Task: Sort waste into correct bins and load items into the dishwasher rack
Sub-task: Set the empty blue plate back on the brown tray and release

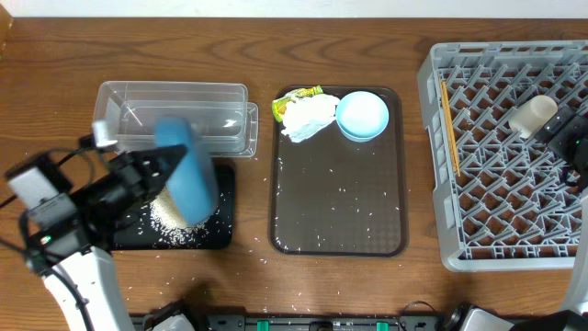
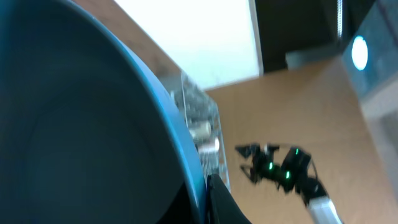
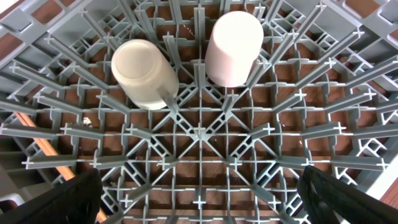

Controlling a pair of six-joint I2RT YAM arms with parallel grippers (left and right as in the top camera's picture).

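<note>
The left gripper (image 1: 158, 173) pinches the rim of the rigid, probably slick large dark-blue bowl (image 1: 188, 179) tilted over the black tray (image 1: 219, 237); the right gripper (image 3: 202, 199) gapes above the dishwasher rack (image 1: 432, 87).

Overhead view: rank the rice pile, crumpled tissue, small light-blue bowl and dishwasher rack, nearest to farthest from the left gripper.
From the left gripper:
1. rice pile, beside it on the black tray
2. crumpled tissue, brown tray's top-left
3. small light-blue bowl, right of the tissue
4. dishwasher rack, far right
</note>
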